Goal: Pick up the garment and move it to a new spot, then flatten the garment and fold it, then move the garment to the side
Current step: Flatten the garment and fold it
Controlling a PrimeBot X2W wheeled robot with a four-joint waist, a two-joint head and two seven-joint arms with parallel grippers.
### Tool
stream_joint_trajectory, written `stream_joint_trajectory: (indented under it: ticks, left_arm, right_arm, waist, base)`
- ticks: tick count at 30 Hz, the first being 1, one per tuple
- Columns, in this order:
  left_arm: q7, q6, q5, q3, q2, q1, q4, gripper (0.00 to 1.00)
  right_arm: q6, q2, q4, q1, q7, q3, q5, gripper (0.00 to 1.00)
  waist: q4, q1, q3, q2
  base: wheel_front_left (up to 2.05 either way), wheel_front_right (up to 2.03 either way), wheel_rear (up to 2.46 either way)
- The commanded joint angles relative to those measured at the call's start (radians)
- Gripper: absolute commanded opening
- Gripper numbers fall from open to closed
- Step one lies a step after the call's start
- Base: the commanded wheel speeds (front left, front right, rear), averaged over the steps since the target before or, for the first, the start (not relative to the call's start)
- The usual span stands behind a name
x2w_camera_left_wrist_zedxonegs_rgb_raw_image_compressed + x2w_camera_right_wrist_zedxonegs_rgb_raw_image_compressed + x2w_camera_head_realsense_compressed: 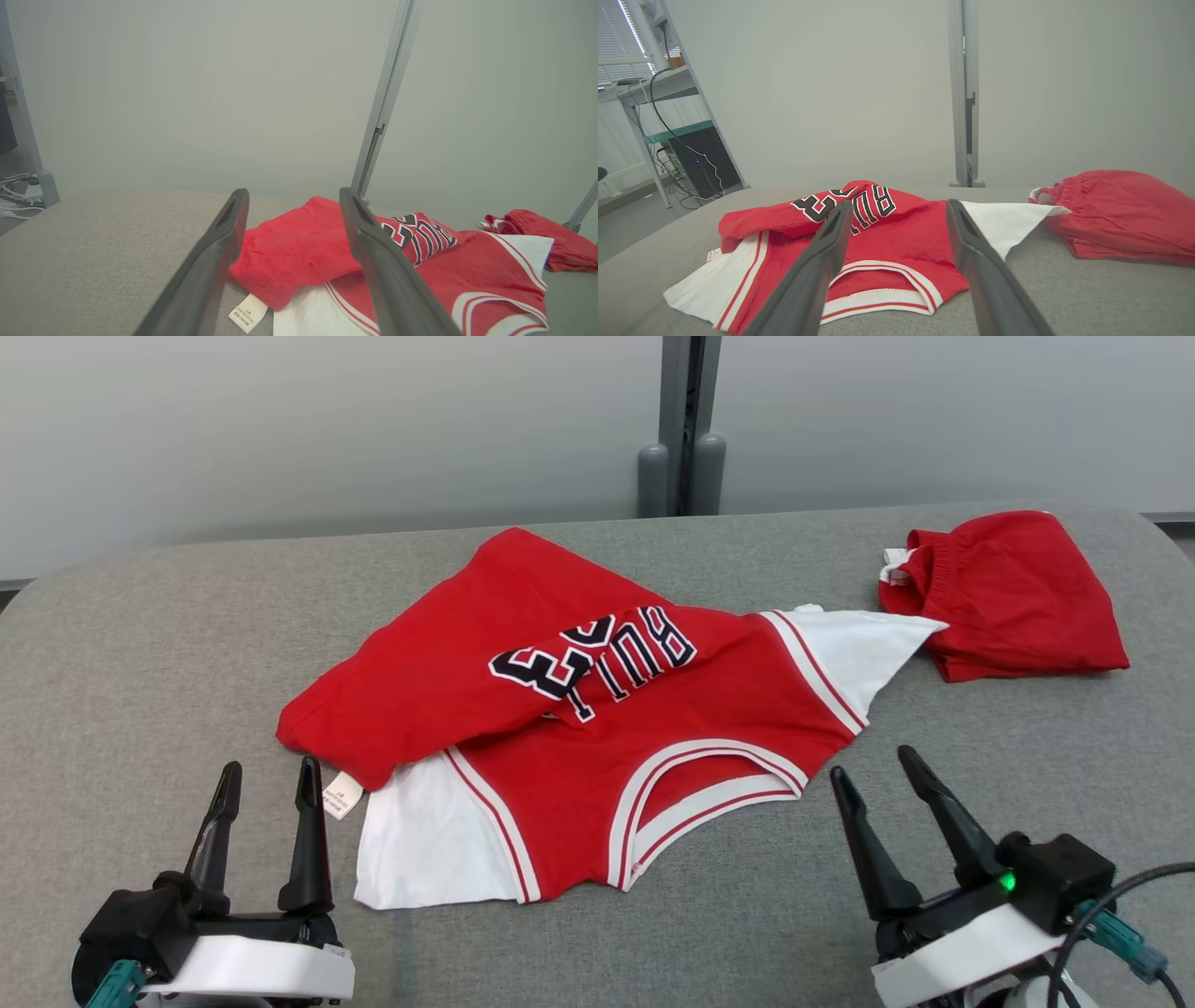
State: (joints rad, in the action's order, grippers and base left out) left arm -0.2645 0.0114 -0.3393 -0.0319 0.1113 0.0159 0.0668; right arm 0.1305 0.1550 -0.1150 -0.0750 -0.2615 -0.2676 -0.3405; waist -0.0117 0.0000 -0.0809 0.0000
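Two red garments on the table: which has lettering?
The shirt in the middle, with white sleeves and black-and-white lettering across it. The shorts at the far right are plain red.

The jersey [747,700] is coloured red, with white sleeves, red-and-white striped trim and black lettering; the shorts [1027,597] are red, the tabletop [140,663] grey.
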Motion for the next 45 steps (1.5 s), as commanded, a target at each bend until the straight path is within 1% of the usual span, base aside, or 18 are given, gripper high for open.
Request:
stream_joint_trajectory:
  ticks: [1,8,15,17,19,20,21,22,23,24,26,27,28,29,33,39,42,45]
  left_arm:
    - [-0.001,0.005,0.010,0.007,-0.004,-0.009,0.003,1.00]
    - [-0.001,0.022,0.017,0.015,-0.026,-0.016,0.019,1.00]
    - [-0.001,0.034,0.020,0.011,-0.045,-0.029,0.038,1.00]
    - [-0.001,0.037,0.020,0.012,-0.046,-0.033,0.042,1.00]
    - [-0.001,0.041,0.018,0.010,-0.048,-0.033,0.048,1.00]
    - [-0.001,0.041,0.018,0.010,-0.048,-0.033,0.048,1.00]
    - [-0.001,0.042,0.014,0.011,-0.051,-0.038,0.055,1.00]
    - [-0.001,0.044,0.013,0.009,-0.052,-0.042,0.055,1.00]
    - [-0.001,0.044,0.013,0.009,-0.052,-0.042,0.055,1.00]
    - [-0.001,0.047,0.008,0.008,-0.055,-0.048,0.061,1.00]
    - [-0.001,0.049,0.005,0.006,-0.057,-0.051,0.067,1.00]
    - [-0.001,0.049,0.005,0.006,-0.057,-0.051,0.067,1.00]
    - [-0.001,0.050,0.001,0.005,-0.058,-0.055,0.072,1.00]
    - [-0.001,0.050,0.001,0.005,-0.058,-0.055,0.072,1.00]
    - [-0.001,0.051,-0.006,0.003,-0.059,-0.062,0.082,1.00]
    - [-0.001,0.046,-0.034,-0.011,-0.059,-0.074,0.092,1.00]
    - [-0.001,0.043,-0.044,-0.019,-0.059,-0.076,0.095,1.00]
    - [-0.001,0.044,-0.054,-0.026,-0.059,-0.085,0.097,1.00]
  right_arm:
    - [0.000,0.018,-0.020,-0.032,0.004,-0.035,-0.017,1.00]
    - [0.000,0.090,-0.089,-0.167,0.125,-0.208,-0.095,1.00]
    - [0.000,0.136,-0.159,-0.307,0.265,-0.378,-0.216,1.00]
    - [0.000,0.138,-0.186,-0.346,0.305,-0.440,-0.252,1.00]
    - [0.000,0.135,-0.216,-0.387,0.349,-0.496,-0.299,1.00]
    - [0.000,0.135,-0.216,-0.387,0.349,-0.496,-0.299,1.00]
    - [0.000,0.133,-0.245,-0.433,0.391,-0.555,-0.338,1.00]
    - [0.000,0.130,-0.260,-0.455,0.410,-0.577,-0.360,1.00]
    - [0.000,0.130,-0.260,-0.455,0.410,-0.577,-0.360,1.00]
    - [0.000,0.127,-0.293,-0.498,0.449,-0.629,-0.399,1.00]
    - [0.000,0.121,-0.327,-0.540,0.484,-0.677,-0.435,1.00]
    - [0.000,0.121,-0.327,-0.540,0.484,-0.677,-0.435,1.00]
    - [0.000,0.115,-0.358,-0.582,0.514,-0.724,-0.460,1.00]
    - [0.000,0.115,-0.358,-0.582,0.514,-0.724,-0.460,1.00]
    - [0.000,0.100,-0.424,-0.649,0.546,-0.801,-0.519,1.00]
    - [0.000,0.065,-0.525,-0.721,0.595,-0.897,-0.606,1.00]
    - [0.000,0.050,-0.574,-0.753,0.613,-0.935,-0.639,1.00]
    - [0.000,0.037,-0.632,-0.786,0.632,-0.964,-0.647,1.00]
  waist:
    - [0.022,0.0000,0.002,0.0000]
    - [0.114,0.0000,0.006,0.0000]
    - [0.233,0.0000,0.005,0.0000]
    - [0.266,0.0000,0.003,0.0000]
    - [0.301,0.0000,-0.001,0.0000]
    - [0.301,0.0000,-0.001,0.0000]
    - [0.333,0.0000,-0.006,0.0000]
    - [0.350,0.0000,-0.010,0.0000]
    - [0.350,0.0000,-0.010,0.0000]
    - [0.380,0.0000,-0.017,0.0000]
    - [0.407,0.0000,-0.023,0.0000]
    - [0.407,0.0000,-0.023,0.0000]
    - [0.431,0.0000,-0.030,0.0000]
    - [0.431,0.0000,-0.030,0.0000]
    - [0.469,0.0000,-0.037,0.0000]
    - [0.506,0.0000,-0.046,0.0000]
    - [0.521,0.0000,-0.054,0.0000]
    - [0.535,0.0000,-0.064,0.0000]
  base:
    - [0.00,0.00,0.00]
    - [0.00,0.00,0.00]
    - [0.00,0.00,0.00]
    - [0.00,0.00,0.00]
    - [0.00,0.00,0.00]
    - [0.00,0.00,0.00]
    - [0.00,0.00,0.00]
    - [0.00,0.00,0.00]
    - [0.00,0.00,0.00]
    - [0.00,0.00,0.00]
    - [0.00,0.00,0.00]
    - [0.00,0.00,0.00]
    - [0.00,0.00,0.00]
    - [0.00,0.00,0.00]
    - [0.00,0.00,0.00]
    - [0.00,0.00,0.00]
    - [0.00,0.00,0.00]
    - [0.00,0.00,0.00]
